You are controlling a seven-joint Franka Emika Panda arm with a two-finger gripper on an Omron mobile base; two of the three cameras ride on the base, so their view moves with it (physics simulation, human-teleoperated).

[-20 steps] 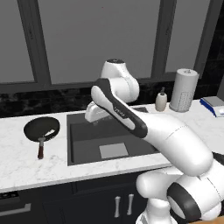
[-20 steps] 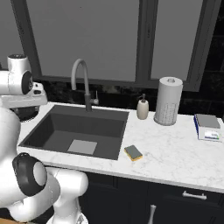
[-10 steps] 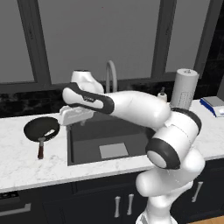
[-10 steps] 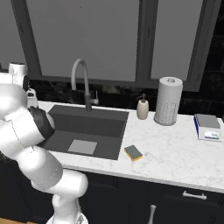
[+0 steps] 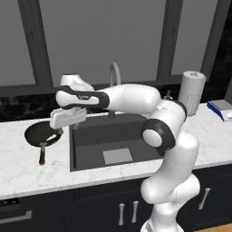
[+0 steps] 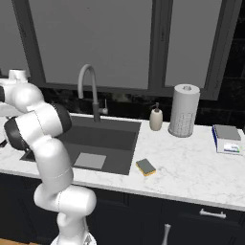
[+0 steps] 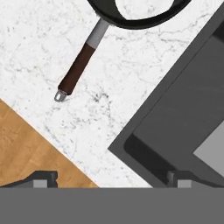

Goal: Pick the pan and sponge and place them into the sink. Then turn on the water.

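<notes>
The black pan (image 5: 37,134) lies on the white counter left of the sink (image 5: 93,136), its reddish-brown handle (image 5: 42,155) pointing to the front. My gripper (image 5: 67,127) hangs just right of the pan, over the counter strip by the sink's left rim. In the hand view the pan's rim (image 7: 141,19) and handle (image 7: 78,69) lie above my gripper (image 7: 111,178), which is open with nothing between the fingers. The sink (image 7: 183,127) fills the right of that view. The yellow sponge (image 6: 146,167) rests on the counter right of the sink (image 6: 107,139). No water runs from the faucet (image 6: 86,76).
A paper towel roll (image 6: 183,110) and a soap dispenser (image 6: 155,118) stand behind the sponge. A blue-and-white flat object (image 6: 227,139) lies at the far right. The counter's front edge and the wooden floor (image 7: 26,157) show below the pan handle.
The arm has swung left from above the sink to the counter beside the pan. The gripper has stayed open. Pan and sponge have not moved.
</notes>
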